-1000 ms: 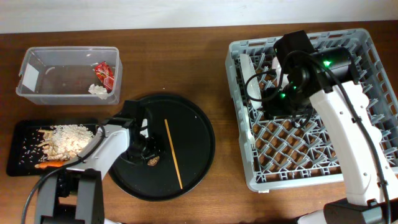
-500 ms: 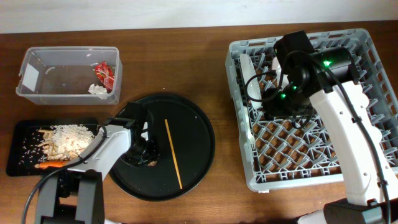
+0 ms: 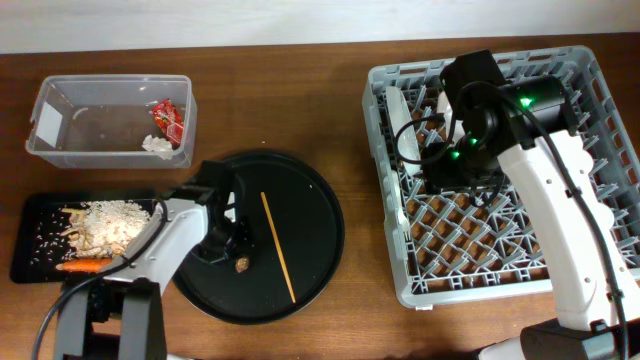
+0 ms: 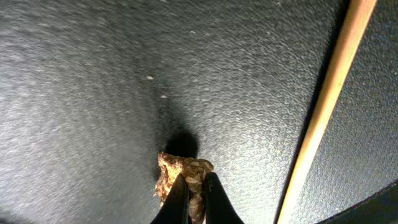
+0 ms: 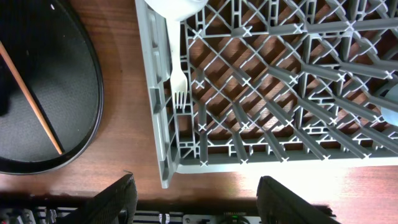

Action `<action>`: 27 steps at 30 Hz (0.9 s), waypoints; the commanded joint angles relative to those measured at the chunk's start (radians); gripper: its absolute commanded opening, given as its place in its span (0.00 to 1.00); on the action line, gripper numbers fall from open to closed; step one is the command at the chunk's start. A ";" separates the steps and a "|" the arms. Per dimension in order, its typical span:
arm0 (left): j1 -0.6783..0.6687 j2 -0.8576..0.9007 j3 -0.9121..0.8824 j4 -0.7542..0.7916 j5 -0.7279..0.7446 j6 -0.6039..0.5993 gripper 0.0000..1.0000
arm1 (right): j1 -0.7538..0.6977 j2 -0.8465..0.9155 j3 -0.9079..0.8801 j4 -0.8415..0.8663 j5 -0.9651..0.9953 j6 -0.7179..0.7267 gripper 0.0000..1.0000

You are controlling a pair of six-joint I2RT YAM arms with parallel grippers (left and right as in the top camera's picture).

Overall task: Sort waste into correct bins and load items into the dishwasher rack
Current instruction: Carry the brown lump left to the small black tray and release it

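Overhead view: left gripper (image 3: 232, 243) sits low on large round black tray (image 3: 310, 190), just beside small brown food scrap (image 3: 241, 264). Thin wooden stick (image 3: 278, 247) lies on the same tray, near the scrap on its rack side, not touching. Clear rectangular plastic tub (image 3: 110, 79) holds crumpled red wrapper (image 3: 166, 120) and small white tissue wad (image 3: 157, 144). Flat black rectangular tray (image 3: 30, 215) carries beige rice scraps (image 3: 110, 222) and small orange carrot (image 3: 82, 266). Right arm hangs over large grey plastic dishwasher rack (image 3: 610, 150); fingers hidden. Left wrist view: jaws narrow, tips pinching the scrap on the tray. Right wrist view: right gripper (image 5: 196, 202) fingers wide apart, nothing between; white plastic fork (image 5: 178, 78) lies inside the rack by its outer wall.
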 commanded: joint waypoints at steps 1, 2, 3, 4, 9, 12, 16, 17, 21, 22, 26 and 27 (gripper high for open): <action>0.027 0.002 0.071 -0.038 -0.035 0.002 0.00 | -0.004 -0.017 0.003 -0.001 0.009 0.007 0.65; 0.036 0.002 0.089 -0.059 -0.039 0.002 0.00 | -0.004 -0.017 0.003 -0.001 0.009 0.007 0.65; 0.043 0.002 0.100 -0.071 -0.043 0.002 0.00 | -0.004 -0.017 0.003 -0.001 0.009 0.007 0.65; 0.052 0.002 0.114 -0.085 -0.050 0.002 0.00 | -0.004 -0.017 0.003 -0.001 0.009 0.007 0.65; 0.152 -0.027 0.214 -0.149 -0.137 0.003 0.00 | -0.004 -0.017 0.003 -0.002 0.009 0.007 0.65; 0.265 -0.050 0.275 -0.156 -0.214 0.006 0.00 | -0.004 -0.017 0.003 -0.004 0.009 0.007 0.65; 0.435 -0.050 0.300 -0.119 -0.252 0.003 0.00 | -0.004 -0.017 0.003 -0.004 0.009 0.007 0.65; 0.473 -0.050 0.300 -0.108 -0.252 -0.007 0.00 | -0.004 -0.017 0.003 -0.004 0.009 0.007 0.65; 0.649 -0.041 0.300 -0.039 -0.252 -0.048 0.00 | -0.004 -0.017 0.003 -0.005 0.009 0.007 0.65; 0.689 -0.039 0.300 -0.017 -0.252 -0.048 0.00 | -0.004 -0.017 0.003 -0.006 0.008 0.007 0.65; 0.785 -0.032 0.300 0.046 -0.253 -0.068 0.00 | -0.004 -0.017 0.003 -0.007 0.008 0.007 0.65; 0.805 -0.028 0.300 0.060 -0.253 -0.068 0.00 | -0.004 -0.017 0.003 -0.007 0.008 0.007 0.65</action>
